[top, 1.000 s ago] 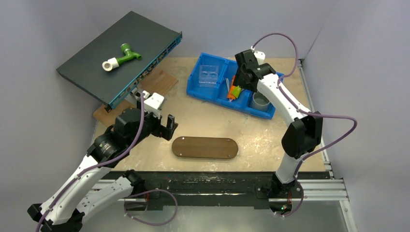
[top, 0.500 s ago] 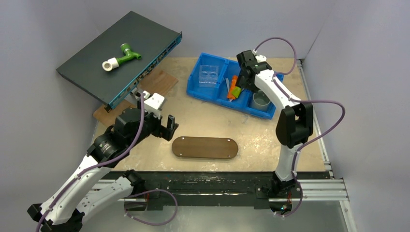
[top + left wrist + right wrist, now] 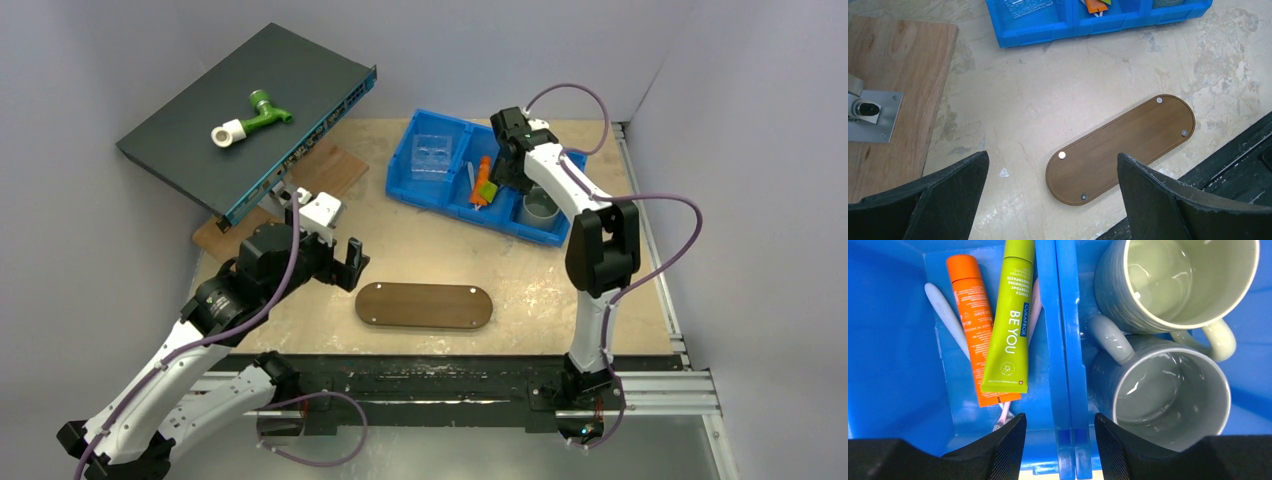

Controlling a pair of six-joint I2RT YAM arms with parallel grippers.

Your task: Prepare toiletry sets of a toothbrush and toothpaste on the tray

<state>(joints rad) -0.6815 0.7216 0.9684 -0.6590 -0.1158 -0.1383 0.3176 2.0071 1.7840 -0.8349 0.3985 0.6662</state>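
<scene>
The dark-brown oval tray [image 3: 424, 305] lies bare near the table's front; in the left wrist view the tray [image 3: 1128, 145] sits below my open left gripper [image 3: 1052, 157], which hovers at its left end [image 3: 352, 262]. My right gripper [image 3: 503, 172] hangs over the blue bin [image 3: 412, 185], open with nothing in it, its jaws astride the bin's divider wall [image 3: 1059, 420]. In the middle compartment lie a lime-green tube [image 3: 1008, 325], an orange tube [image 3: 975, 330], a pale blue-white toothbrush [image 3: 945, 315] and a pink toothbrush [image 3: 1004, 412], mostly hidden under the tubes.
Two grey mugs [image 3: 1168, 390] [image 3: 1173, 275] fill the bin's right compartment. A clear plastic box [image 3: 432, 157] sits in the left one. A tilted dark network switch [image 3: 200, 120] carrying a green-white pipe fitting [image 3: 250, 118] rests over a wooden board [image 3: 330, 170] at back left.
My right arm has come down lower over the bin's middle and right compartments, and its jaws have narrowed a little. The left arm has not moved.
</scene>
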